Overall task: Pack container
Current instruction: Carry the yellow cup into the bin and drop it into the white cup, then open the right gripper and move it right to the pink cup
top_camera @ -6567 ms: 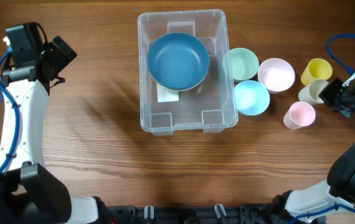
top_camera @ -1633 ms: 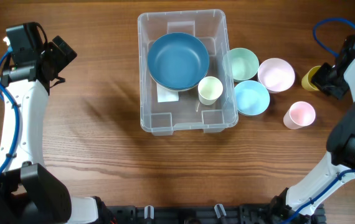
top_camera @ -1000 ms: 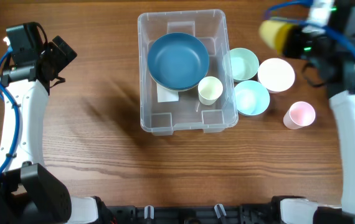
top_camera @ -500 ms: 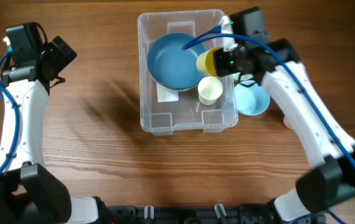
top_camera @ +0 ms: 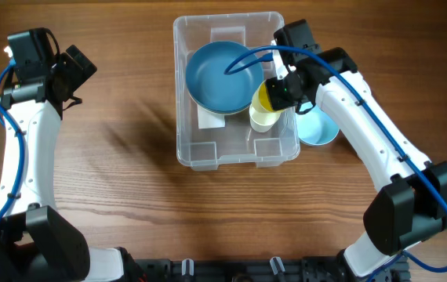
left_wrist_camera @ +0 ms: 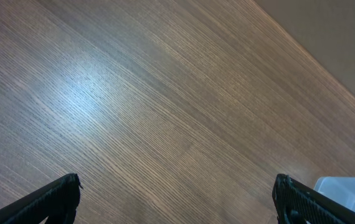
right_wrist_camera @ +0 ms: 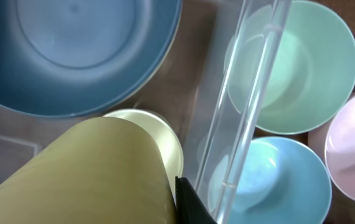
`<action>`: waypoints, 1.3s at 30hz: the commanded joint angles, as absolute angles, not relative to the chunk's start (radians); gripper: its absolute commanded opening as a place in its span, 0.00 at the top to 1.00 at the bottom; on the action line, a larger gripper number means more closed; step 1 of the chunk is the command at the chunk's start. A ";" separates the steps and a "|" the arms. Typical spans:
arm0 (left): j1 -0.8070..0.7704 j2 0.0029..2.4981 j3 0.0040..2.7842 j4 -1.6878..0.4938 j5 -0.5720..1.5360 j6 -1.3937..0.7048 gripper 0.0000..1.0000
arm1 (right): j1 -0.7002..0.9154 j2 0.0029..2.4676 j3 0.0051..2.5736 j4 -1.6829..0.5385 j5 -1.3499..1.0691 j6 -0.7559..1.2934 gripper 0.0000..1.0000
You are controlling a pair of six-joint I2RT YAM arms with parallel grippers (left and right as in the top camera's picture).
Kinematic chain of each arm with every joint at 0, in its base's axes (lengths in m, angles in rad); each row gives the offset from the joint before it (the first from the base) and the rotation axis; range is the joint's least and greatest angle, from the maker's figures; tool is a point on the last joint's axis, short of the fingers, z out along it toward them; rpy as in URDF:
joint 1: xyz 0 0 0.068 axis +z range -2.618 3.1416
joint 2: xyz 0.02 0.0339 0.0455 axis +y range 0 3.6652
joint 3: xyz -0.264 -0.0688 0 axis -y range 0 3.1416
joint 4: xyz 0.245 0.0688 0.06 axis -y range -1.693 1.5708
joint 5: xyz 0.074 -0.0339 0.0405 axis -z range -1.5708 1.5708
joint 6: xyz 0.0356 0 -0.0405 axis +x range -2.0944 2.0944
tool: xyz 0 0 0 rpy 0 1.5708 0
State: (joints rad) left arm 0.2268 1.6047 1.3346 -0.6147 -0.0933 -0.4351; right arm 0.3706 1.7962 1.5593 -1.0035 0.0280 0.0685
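Observation:
The container (top_camera: 186,149), a clear bin, stands at the table's middle back. It holds a large blue bowl (top_camera: 219,74) and a cream cup (top_camera: 259,123) at its right wall. My right gripper (top_camera: 285,88) is shut on a yellow cup (top_camera: 266,95), held tilted just above the cream cup. The right wrist view shows the yellow cup (right_wrist_camera: 96,177), one finger of the right gripper (right_wrist_camera: 189,202), the cream cup (right_wrist_camera: 168,142), the blue bowl (right_wrist_camera: 78,43) and the container wall (right_wrist_camera: 240,81). My left gripper (top_camera: 74,66) is open and empty at the far left, over bare wood in its wrist view (left_wrist_camera: 177,202).
A mint green bowl (right_wrist_camera: 302,68), a light blue bowl (right_wrist_camera: 271,180) and a pink bowl (right_wrist_camera: 352,149) sit just outside the container's right wall. Overhead, my right arm covers most of them; only the light blue bowl (top_camera: 321,131) shows. A container corner (left_wrist_camera: 352,186) shows in the left wrist view.
My right gripper took the yellow cup from the far right and carried it left into the container, now lowered over the cream cup. The left arm has not moved.

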 commanded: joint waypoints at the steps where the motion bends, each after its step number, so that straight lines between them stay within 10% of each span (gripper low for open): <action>1: 0.232 1.612 1.343 -0.614 -0.102 -0.435 0.00 | 0.374 1.797 1.561 -1.010 0.053 0.053 0.94; 7: 0.232 1.612 1.343 -0.614 -0.102 -0.435 0.00 | 0.374 1.797 1.561 -1.015 0.056 0.052 0.91; 10: 0.232 1.612 1.343 -0.614 -0.102 -0.435 0.00 | 0.374 1.797 1.561 -1.010 0.056 0.052 0.51; 12: 0.232 1.612 1.343 -0.614 -0.102 -0.435 0.00 | 0.374 1.797 1.562 -1.006 0.056 0.052 0.46; 23: 0.232 1.612 1.343 -0.614 -0.102 -0.435 0.00 | 0.308 1.759 1.686 -1.132 0.268 0.173 0.45; 39: 0.232 1.612 1.343 -0.614 -0.102 -0.435 0.00 | -0.203 1.687 1.694 -1.224 0.119 0.318 0.52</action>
